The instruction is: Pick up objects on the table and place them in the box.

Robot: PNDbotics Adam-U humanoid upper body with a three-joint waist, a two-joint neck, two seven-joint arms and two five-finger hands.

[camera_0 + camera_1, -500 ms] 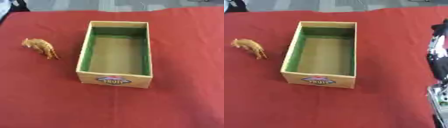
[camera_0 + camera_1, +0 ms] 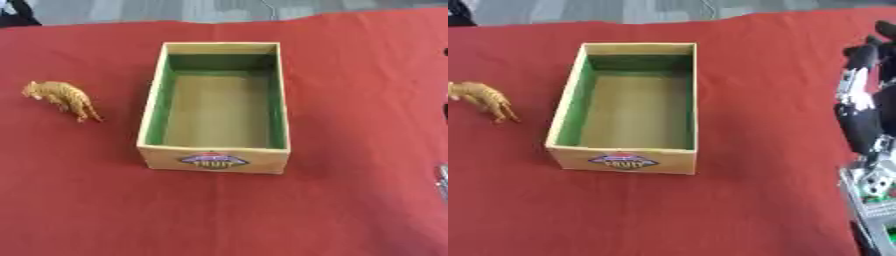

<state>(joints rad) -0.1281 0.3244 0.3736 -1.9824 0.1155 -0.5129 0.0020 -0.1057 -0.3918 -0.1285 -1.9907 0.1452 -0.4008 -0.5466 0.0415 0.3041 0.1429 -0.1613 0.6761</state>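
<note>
Bench point(image 2: 350, 210): covered by red cloth point(image 2: 96, 200), far edge visible along the top of both views, grey floor beyond it.

Box point(image 2: 215, 162): rectangular cardboard, open top, standing upright near the middle of the bench, long sides running from near edge toward far edge. Inner walls green, floor plain brown. Nothing inside. Label point(image 2: 214, 161) with lettering on the near short wall, facing the camera.

Toy animal point(image 2: 61, 97): orange-tan, four-legged, striped like a tiger, standing upright on the cloth toward the left edge of the bench. Positioned left of the box, level with its middle, apart from it, not touching. Head toward the left edge, tail end toward the box. Outside the box; not held.

Right hand point(image 2: 859, 107): seen in the right eye view, with only slivers in the left eye view, at the right edge of the bench, well apart from the box and from the toy animal. Black with silver parts, fingers pointing toward the far edge, extended and relaxed rather than curled. Holding nothing, touching none of the task's things. Forearm point(image 2: 872, 195) below it, running down toward the near right corner, with silver and green parts showing.

Left hand: visible in neither view.
</note>
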